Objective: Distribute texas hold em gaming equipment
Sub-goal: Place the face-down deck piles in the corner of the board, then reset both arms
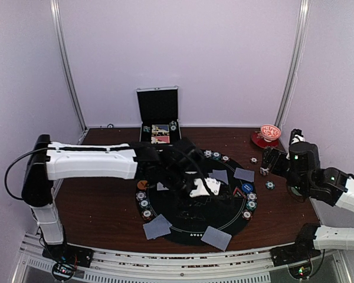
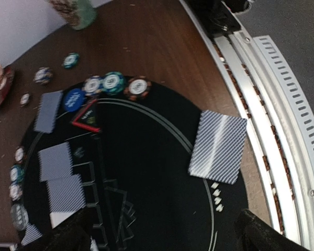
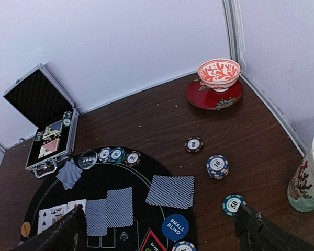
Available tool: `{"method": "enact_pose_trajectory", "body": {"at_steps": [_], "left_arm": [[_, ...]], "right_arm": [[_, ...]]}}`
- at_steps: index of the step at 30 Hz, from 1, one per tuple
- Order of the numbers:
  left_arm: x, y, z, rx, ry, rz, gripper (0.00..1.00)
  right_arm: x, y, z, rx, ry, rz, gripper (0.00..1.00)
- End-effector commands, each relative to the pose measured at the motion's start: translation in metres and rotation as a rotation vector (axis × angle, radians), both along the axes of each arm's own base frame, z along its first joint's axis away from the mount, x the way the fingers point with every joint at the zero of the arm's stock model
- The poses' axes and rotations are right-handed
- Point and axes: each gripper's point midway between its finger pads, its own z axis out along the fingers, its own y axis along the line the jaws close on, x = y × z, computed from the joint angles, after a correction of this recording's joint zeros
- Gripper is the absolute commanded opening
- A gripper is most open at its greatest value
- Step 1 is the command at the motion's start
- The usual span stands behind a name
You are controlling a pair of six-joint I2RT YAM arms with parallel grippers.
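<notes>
Brown wood worktop, with a large round black mat at its centre. The left arm reaches in from 9 o'clock. The left pincer hangs over the mat's middle, released: its fingers stand wide apart with nothing between them. On the mat rim from 8 to 9 o'clock lies a curved row of poker chips, and an orange button disc sits just above them. Grey-blue-backed playing cards lie face down at 7 o'clock, overlapping the rim. More lie at 5 o'clock, also on the rim, and at 1 to 2 o'clock. A short row sits near the centre, with some cards face up. A silver case stands beyond the mat at 12 o'clock, lid raised. At 3 o'clock there are more chips on the rim beside a blue button disc. Loose chips lie apart on bare wood at 2 to 3 o'clock. The right pincer is above the worktop off the mat's 2 o'clock edge, released and empty. A red-and-white bowl sits on a red saucer at the far right, at 1 o'clock. A pale mug is at the right edge of the right wrist view.
</notes>
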Motion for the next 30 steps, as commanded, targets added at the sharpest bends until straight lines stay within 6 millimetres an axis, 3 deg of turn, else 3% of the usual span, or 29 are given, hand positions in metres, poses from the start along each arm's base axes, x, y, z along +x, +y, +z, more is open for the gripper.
{"method": "enact_pose_trajectory", "body": {"at_steps": [1, 5, 7, 11, 15, 18, 22, 30], "left_arm": [[0.069, 0.051, 0.065, -0.130, -0.101, 0.204, 0.98], [0.134, 0.137, 0.115, -0.282, -0.145, 0.432, 0.98], [0.158, 0.181, 0.123, -0.331, -0.192, 0.554, 0.98], [0.199, 0.272, 0.127, -0.429, -0.225, 0.782, 0.98], [0.226, 0.339, 0.116, -0.500, -0.168, 0.934, 0.98], [0.245, 0.362, 0.092, -0.505, -0.105, 1.023, 0.98], [0.262, 0.373, 0.059, -0.485, -0.031, 1.117, 0.98], [0.263, 0.383, 0.059, -0.546, -0.098, 1.181, 0.98]], "right_arm": [[0.009, -0.011, 0.001, -0.083, 0.018, -0.018, 1.00], [0.015, -0.015, -0.011, -0.069, 0.039, -0.008, 1.00], [0.016, -0.017, -0.014, -0.057, 0.035, -0.023, 1.00], [0.020, -0.022, -0.032, -0.074, 0.060, -0.071, 1.00], [0.024, -0.022, -0.050, -0.100, 0.103, -0.093, 1.00], [0.026, -0.021, -0.059, -0.117, 0.129, -0.095, 1.00], [0.024, -0.019, -0.063, -0.106, 0.117, -0.076, 1.00], [0.012, -0.032, -0.043, -0.058, 0.016, -0.095, 1.00]]}}
